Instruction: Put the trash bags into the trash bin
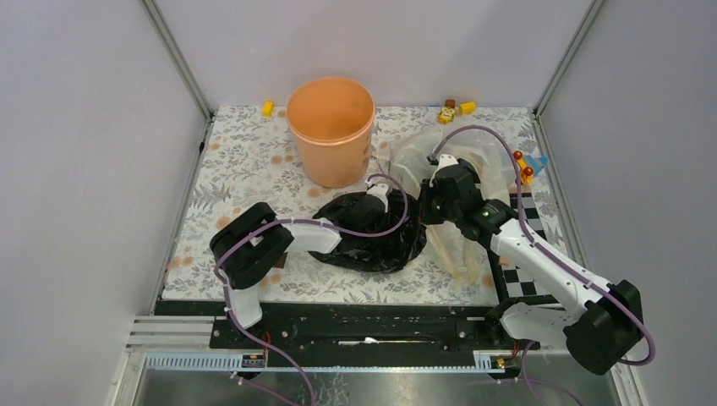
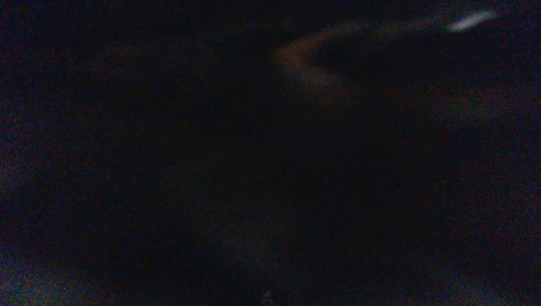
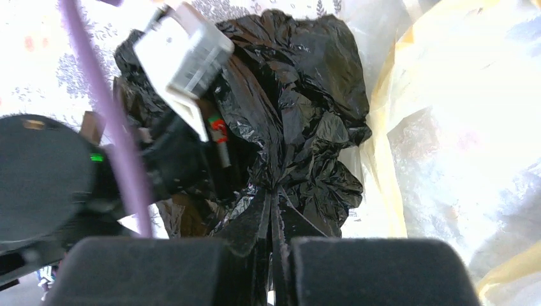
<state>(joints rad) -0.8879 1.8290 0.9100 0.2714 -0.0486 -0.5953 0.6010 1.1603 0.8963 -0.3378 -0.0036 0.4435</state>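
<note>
Black bag [image 1: 372,245] lies crumpled at mid-tabletop [image 1: 245,169], just in front of the orange bin [image 1: 331,127], which stands upright near the far edge. A clear yellowish bag [image 1: 473,165] is spread against the black bag's right side, and small toys [image 1: 446,112] sit along the far edge. Right fingers [image 3: 274,252] are clenched on a fold of the black bag; left fingers [image 1: 378,203] are sunk into its top, their camera shows only darkness, and I cannot tell whether they grip.
</note>
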